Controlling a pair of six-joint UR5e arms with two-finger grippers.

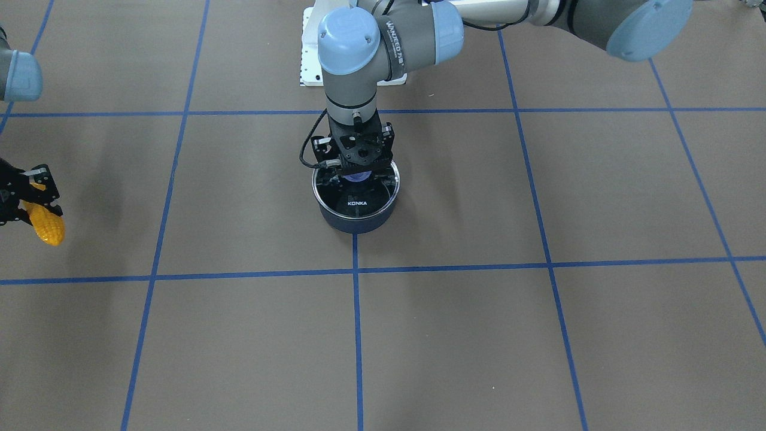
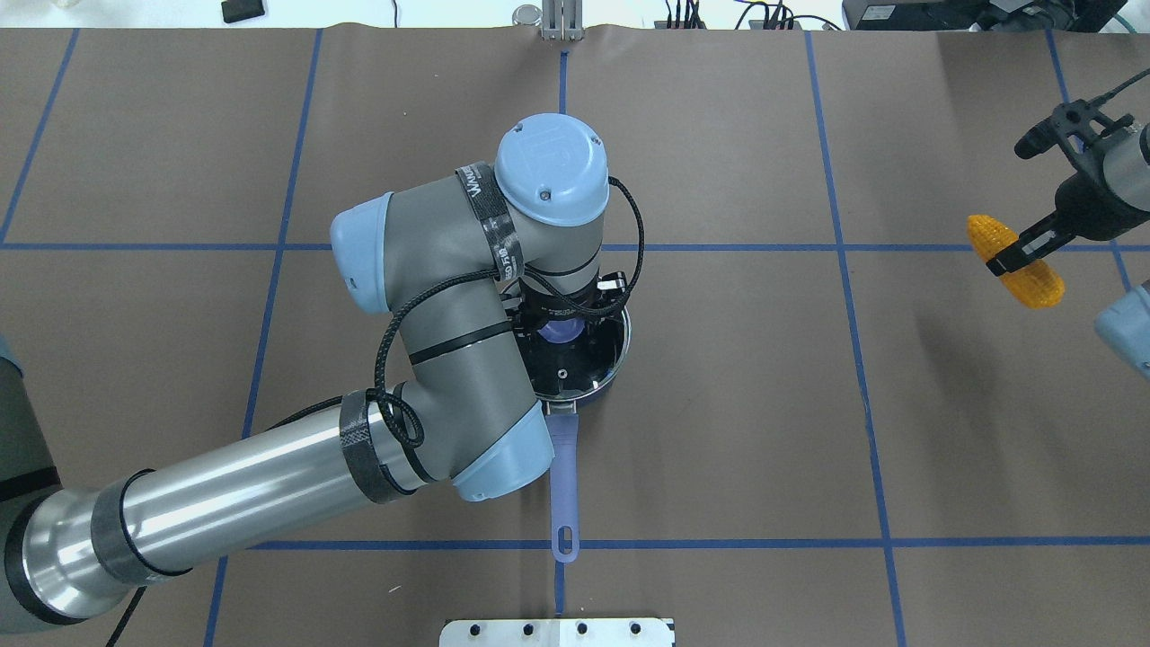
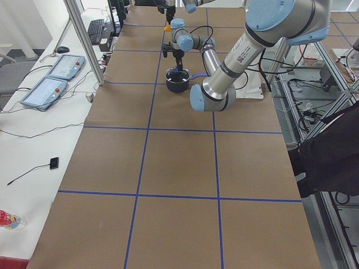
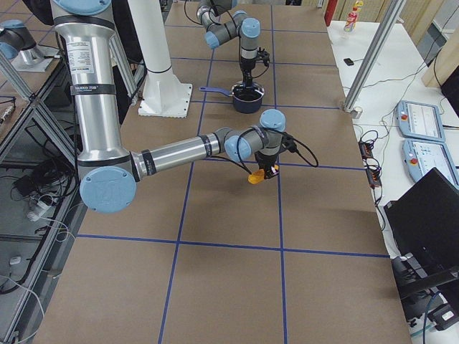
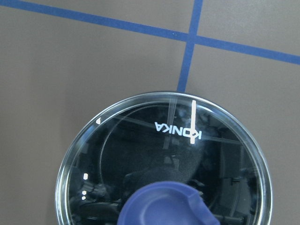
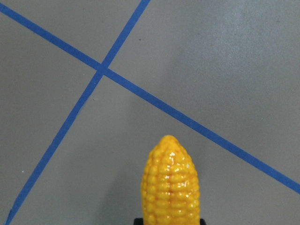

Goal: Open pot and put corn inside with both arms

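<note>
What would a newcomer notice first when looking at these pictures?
The bright yellow corn stands out, held in the right pincer far out on the robot's right side. At the centre, the left pincer sits around the blue knob of the glass lid, which covers the dark pot.

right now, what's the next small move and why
Probably lift the lid straight up with the left gripper, once its grip is firm: it straddles the blue knob, the lid sits on the pot, and the right gripper holds the corn off to the side.
</note>
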